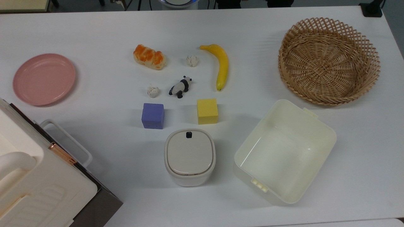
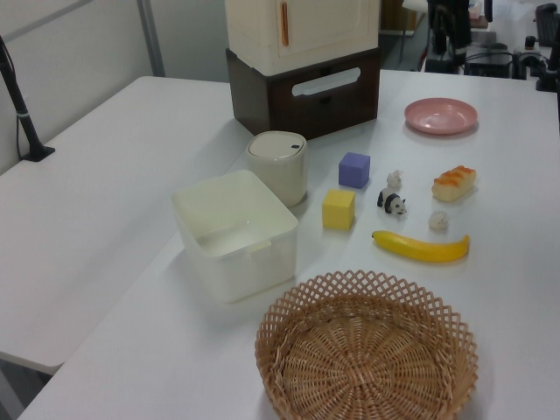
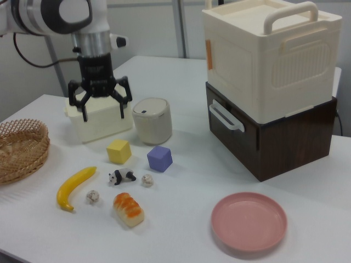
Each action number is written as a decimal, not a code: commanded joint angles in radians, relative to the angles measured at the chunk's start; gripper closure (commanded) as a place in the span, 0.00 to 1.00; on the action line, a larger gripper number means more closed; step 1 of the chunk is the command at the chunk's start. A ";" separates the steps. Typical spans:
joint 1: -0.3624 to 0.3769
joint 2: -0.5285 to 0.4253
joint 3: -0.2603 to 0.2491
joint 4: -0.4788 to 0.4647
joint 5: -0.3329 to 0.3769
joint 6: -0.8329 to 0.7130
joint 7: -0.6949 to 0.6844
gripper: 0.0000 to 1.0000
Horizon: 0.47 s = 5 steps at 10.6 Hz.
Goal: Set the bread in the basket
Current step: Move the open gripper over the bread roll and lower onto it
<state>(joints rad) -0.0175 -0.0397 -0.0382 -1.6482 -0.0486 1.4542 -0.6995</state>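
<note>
Nothing done yet: the claw (image 3: 99, 102) hangs open and empty, the bread (image 3: 128, 209) lying untouched below it, the basket (image 3: 19, 148) well aside.

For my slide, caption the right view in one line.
Open gripper hangs above the table; toy bread lies near the banana, with the wicker basket at the right view's left.

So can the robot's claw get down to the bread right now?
Probably yes. The gripper hangs open above the table, and the bread lies uncovered, apart from the panda and small balls.
</note>
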 commanded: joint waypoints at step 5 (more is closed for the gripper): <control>0.016 -0.043 -0.002 -0.402 -0.072 0.306 -0.249 0.00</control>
<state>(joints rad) -0.0175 -0.0520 -0.0383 -1.8858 -0.0682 1.6090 -0.9238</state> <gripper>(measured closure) 0.000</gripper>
